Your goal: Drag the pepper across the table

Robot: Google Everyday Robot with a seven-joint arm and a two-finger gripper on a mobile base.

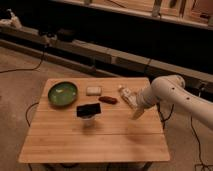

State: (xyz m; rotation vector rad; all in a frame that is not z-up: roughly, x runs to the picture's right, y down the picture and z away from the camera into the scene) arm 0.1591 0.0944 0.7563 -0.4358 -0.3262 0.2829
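Fingers (pixel 135 113) closed, right of one pepper (pixel 108 100)

The white arm (pixel 172 92) runs off the right edge, its base out of sight. Its gripper (pixel 136 112) hangs over the right side of the table (pixel 90 142), partly hiding the whitish bottle (pixel 125 93). I cannot make out what the dark thing (pixel 88 109) mid-table is.

Measured from the pepper (pixel 108 99), the table (pixel 95 142) lies bare toward its near edge, while a pale block (pixel 93 90) crowds just behind-left, a black object (pixel 88 110) stands near front-left, a green bowl (pixel 63 94) farther left, and the whitish bottle (pixel 127 95) and gripper (pixel 136 113) close off the right.
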